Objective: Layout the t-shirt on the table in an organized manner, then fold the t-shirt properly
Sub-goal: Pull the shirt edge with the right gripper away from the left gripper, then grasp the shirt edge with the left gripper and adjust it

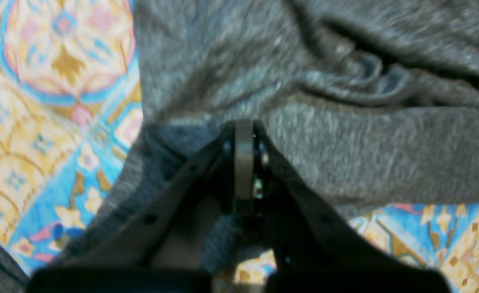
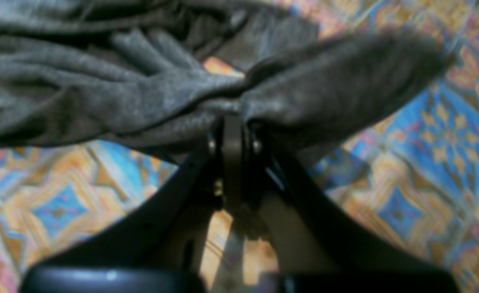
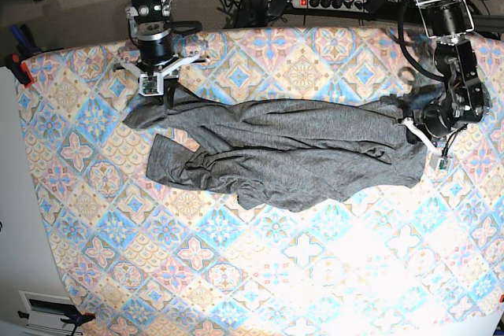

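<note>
Patterned bench (image 3: 260,273) carries the rumpled t-shirt (image 3: 291,151) at centre; left tool (image 3: 417,127) at 3 o'clock and right tool (image 3: 157,88) at 10 o'clock clamp its edges, so pulling apart evenly should flatten it.

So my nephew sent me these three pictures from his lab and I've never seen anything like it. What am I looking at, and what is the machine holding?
It is a robot with two arms, working at a table covered in a cloth of coloured tile patterns. The wide picture looks down on the whole scene. The other two are taken by small cameras mounted on each arm's wrist, looking along its pincer.

On the table lies one thing: a dark grey t-shirt, stretched sideways but badly wrinkled and bunched.

Each arm grips one end of it. The left pincer is closed on a fold of the fabric; in the wide picture it is on the right side. The right pincer is also closed on bunched cloth, and appears at the upper left of the wide picture.
</note>
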Tool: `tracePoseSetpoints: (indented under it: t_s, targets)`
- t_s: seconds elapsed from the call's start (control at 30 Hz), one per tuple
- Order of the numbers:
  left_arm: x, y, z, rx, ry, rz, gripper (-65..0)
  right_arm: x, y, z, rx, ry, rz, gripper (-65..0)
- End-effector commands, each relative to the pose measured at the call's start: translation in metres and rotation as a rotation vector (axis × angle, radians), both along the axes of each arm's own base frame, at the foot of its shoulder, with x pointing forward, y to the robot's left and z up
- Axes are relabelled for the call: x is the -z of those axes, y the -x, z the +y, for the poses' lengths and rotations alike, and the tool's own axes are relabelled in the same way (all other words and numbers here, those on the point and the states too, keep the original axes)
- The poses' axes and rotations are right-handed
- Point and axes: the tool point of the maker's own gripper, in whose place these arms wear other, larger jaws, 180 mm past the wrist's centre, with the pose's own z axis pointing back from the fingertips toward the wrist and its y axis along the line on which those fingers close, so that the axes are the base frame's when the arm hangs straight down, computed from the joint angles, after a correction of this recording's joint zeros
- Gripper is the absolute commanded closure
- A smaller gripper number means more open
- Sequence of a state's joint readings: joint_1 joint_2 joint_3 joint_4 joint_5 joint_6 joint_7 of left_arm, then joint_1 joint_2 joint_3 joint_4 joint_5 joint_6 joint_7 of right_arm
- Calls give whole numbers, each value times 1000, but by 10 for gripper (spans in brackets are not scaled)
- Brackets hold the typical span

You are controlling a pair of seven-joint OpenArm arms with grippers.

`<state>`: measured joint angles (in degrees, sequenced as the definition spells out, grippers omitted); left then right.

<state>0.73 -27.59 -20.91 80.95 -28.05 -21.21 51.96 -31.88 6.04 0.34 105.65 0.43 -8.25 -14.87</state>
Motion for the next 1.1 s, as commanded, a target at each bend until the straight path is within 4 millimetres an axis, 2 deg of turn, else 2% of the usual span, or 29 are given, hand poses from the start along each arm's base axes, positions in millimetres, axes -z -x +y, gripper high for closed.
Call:
tracePoseSetpoints:
  t_s: [0.0,0.1,0.17,0.33,0.47,0.57,0.67,0.73,0.8,0.9,1.0,1.07]
  targets:
    - [-17,-12,5,3,-10,-54,0,-14,-7,2,-6,-2,-57,0]
    - [-23,-12,-8,42,52,-35,-36,-13,-6,5,-13,-6,-56,0]
    - [-32,-19,-16,75,89,-39,-63,-13,-6,5,-13,-6,-55,0]
    - [-48,-31,-17,106,80,13,-116,-11,-6,4,-12,-5,-50,0]
    - [-64,-39,-5,103,52,4,-113,-6,-4,4,-11,-3,-38,0]
    - [-78,-40,19,34,50,-42,-114,-6,-4,4,-11,-3,-37,0]
    - [-88,-47,34,-14,52,-113,-118,-6,-4,4,-11,-3,-37,0]
    - [-82,-48,46,-47,61,-120,-118,-6,-4,4,-11,-3,-37,0]
    - [-67,-49,57,-100,98,-129,-121,-6,-4,4,-11,-3,-37,0]
    - [-46,-49,69,-180,148,-164,-204,-5,-4,4,-11,-3,-35,0]
    - [-24,-40,78,-219,149,-118,-296,-5,-4,4,-11,-3,-33,0]
    - [-16,-34,84,-221,100,-81,-310,-5,-4,4,-11,-3,-33,0]
